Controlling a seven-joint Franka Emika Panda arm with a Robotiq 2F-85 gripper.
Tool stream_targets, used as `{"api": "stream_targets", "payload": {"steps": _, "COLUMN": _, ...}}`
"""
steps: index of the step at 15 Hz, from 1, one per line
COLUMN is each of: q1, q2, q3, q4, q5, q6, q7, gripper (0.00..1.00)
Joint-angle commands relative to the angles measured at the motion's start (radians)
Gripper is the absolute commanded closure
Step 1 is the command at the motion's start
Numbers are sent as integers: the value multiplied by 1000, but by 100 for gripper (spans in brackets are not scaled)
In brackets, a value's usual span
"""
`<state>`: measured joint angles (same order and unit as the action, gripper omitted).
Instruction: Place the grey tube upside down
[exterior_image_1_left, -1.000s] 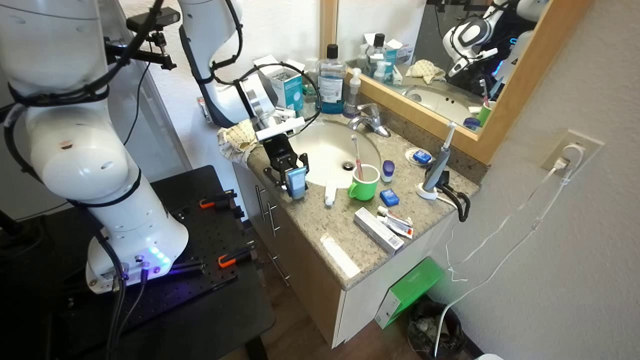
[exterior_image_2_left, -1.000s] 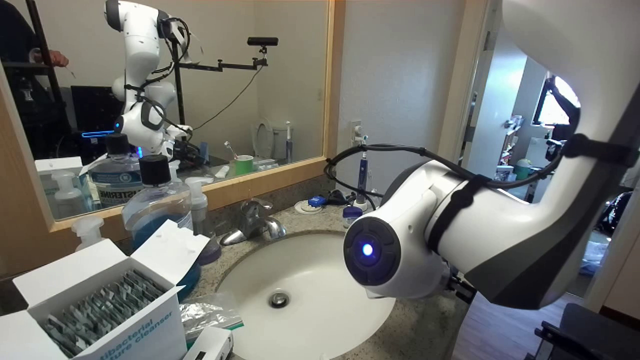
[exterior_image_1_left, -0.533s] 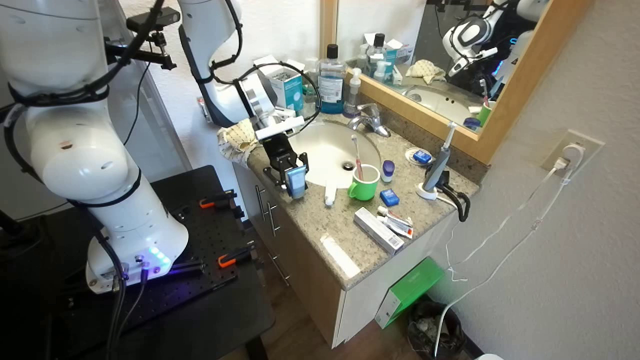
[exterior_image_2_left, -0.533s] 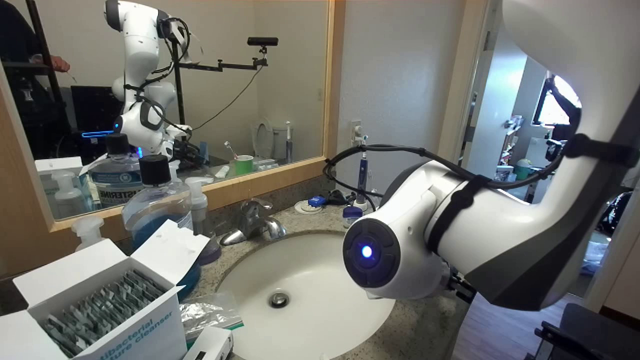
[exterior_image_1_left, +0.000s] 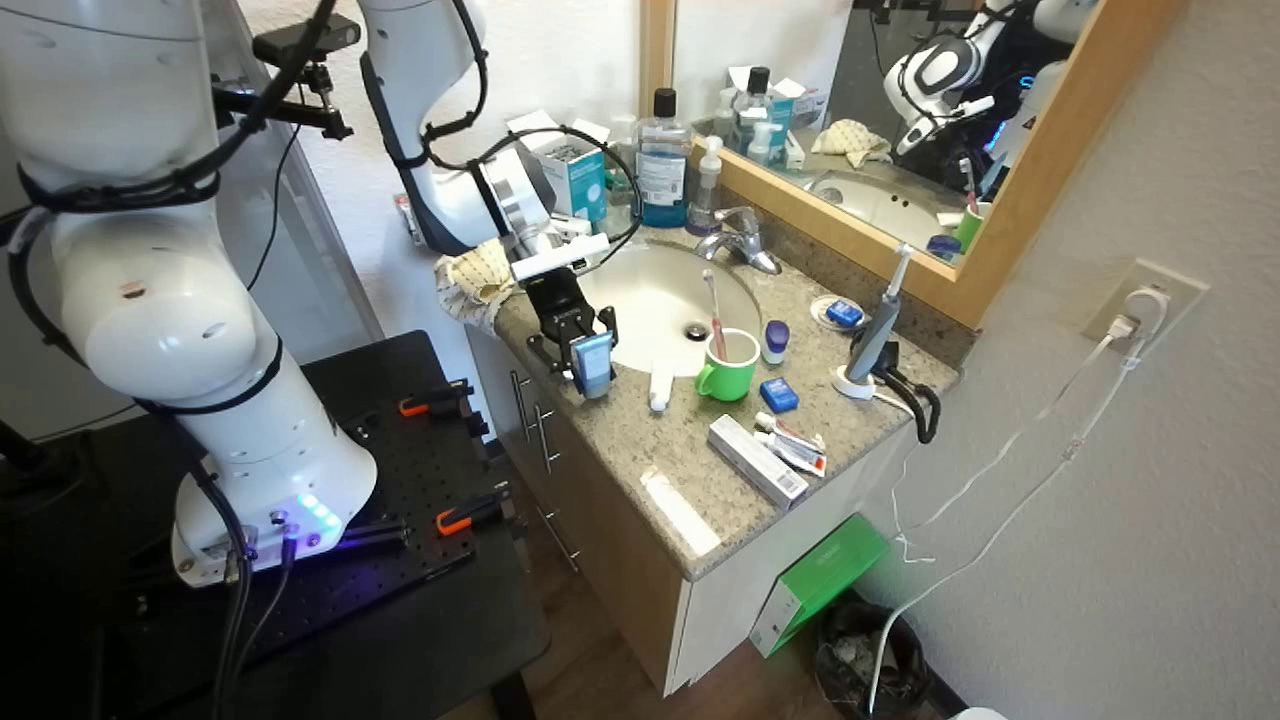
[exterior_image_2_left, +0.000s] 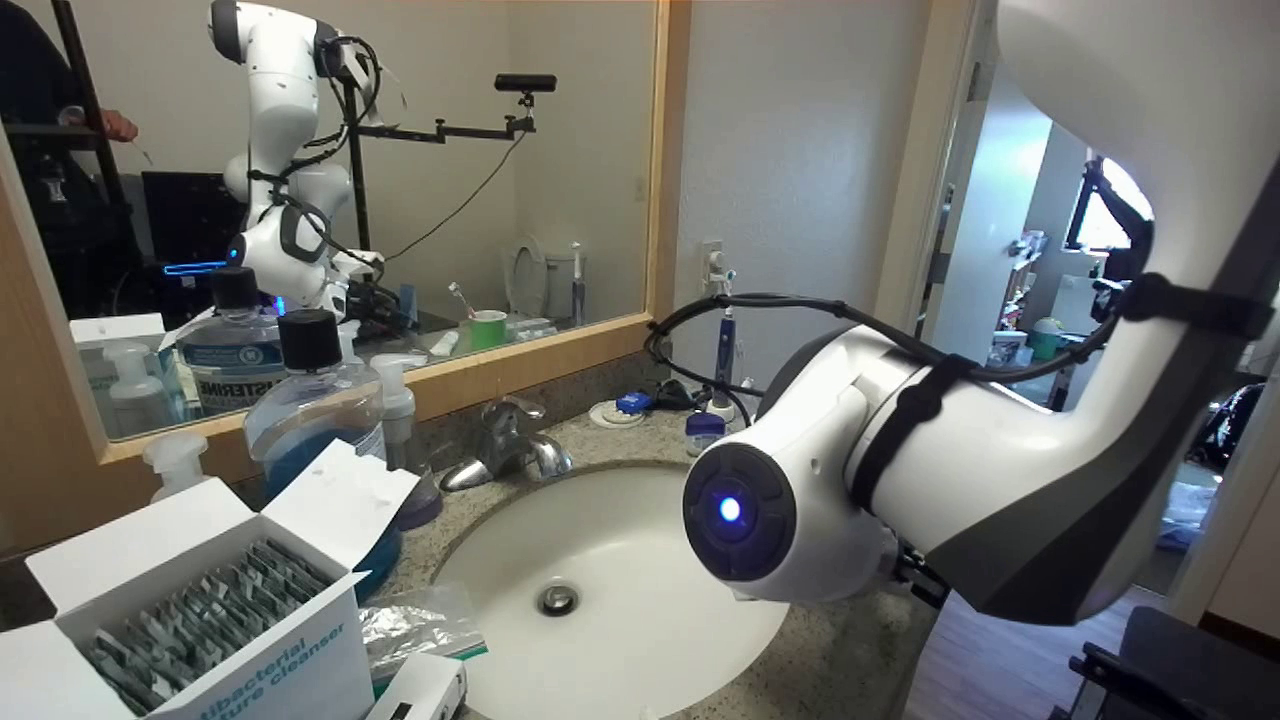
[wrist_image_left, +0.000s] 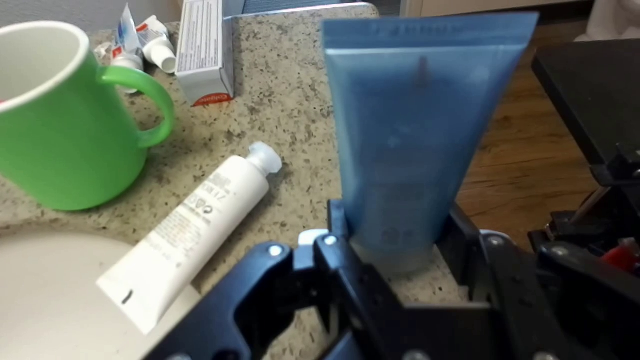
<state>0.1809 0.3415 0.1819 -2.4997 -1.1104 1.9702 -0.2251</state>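
A blue-grey squeeze tube (exterior_image_1_left: 593, 365) is upright between the fingers at the counter's front edge. In the wrist view the blue-grey tube (wrist_image_left: 415, 115) has its flat sealed end up and its pale cap down. I cannot tell if the cap touches the counter. My gripper (wrist_image_left: 395, 215) is shut on its lower part, a finger against each side. A slim white tube (wrist_image_left: 195, 230) with a pale cap lies on the counter by the sink; the white tube (exterior_image_1_left: 661, 384) also shows in an exterior view. In an exterior view the arm hides the gripper; the mirror shows the held tube.
A green cup (exterior_image_1_left: 730, 372) with a toothbrush stands beside the white tube. The sink (exterior_image_1_left: 650, 345) lies behind. A carton (exterior_image_1_left: 757, 460), toothpaste tubes (exterior_image_1_left: 795, 450), a blue box (exterior_image_1_left: 779, 394) and an electric toothbrush (exterior_image_1_left: 875, 330) stand or lie farther along the counter.
The arm's wrist has sunk very slightly in an exterior view. The held tube and the other objects look the same.
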Motion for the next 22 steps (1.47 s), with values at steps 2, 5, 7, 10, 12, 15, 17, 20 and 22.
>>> {"api": "stream_targets", "payload": {"steps": 2, "q1": 14, "q2": -1, "q3": 14, "q4": 2, "q5": -8, "q6": -38, "q7": 61, "gripper": 77}}
{"api": "stream_targets", "payload": {"steps": 5, "q1": 19, "q2": 12, "q3": 14, "q4": 11, "q5": -8, "q6": -45, "q7": 80, "gripper": 77}}
{"api": "stream_targets", "payload": {"steps": 7, "q1": 21, "q2": 24, "q3": 13, "q4": 19, "q5": -9, "q6": -51, "q7": 79, "gripper": 77}}
{"api": "stream_targets", "payload": {"steps": 10, "q1": 20, "q2": 38, "q3": 11, "q4": 27, "q5": -7, "q6": -62, "q7": 77, "gripper": 77}}
{"api": "stream_targets", "payload": {"steps": 12, "q1": 19, "q2": 47, "q3": 12, "q4": 32, "q5": -8, "q6": -66, "q7": 76, "gripper": 77}}
{"api": "stream_targets", "payload": {"steps": 15, "q1": 19, "q2": 59, "q3": 12, "q4": 41, "q5": -11, "q6": -69, "q7": 76, "gripper": 77}}
{"api": "stream_targets", "payload": {"steps": 17, "q1": 20, "q2": 66, "q3": 11, "q4": 46, "q5": -13, "q6": -72, "q7": 76, "gripper": 77}}
{"api": "stream_targets", "payload": {"steps": 20, "q1": 19, "q2": 74, "q3": 11, "q4": 49, "q5": -16, "q6": -70, "q7": 77, "gripper": 77}}
{"api": "stream_targets", "payload": {"steps": 22, "q1": 18, "q2": 76, "q3": 10, "q4": 48, "q5": -18, "q6": -68, "q7": 79, "gripper": 77}}
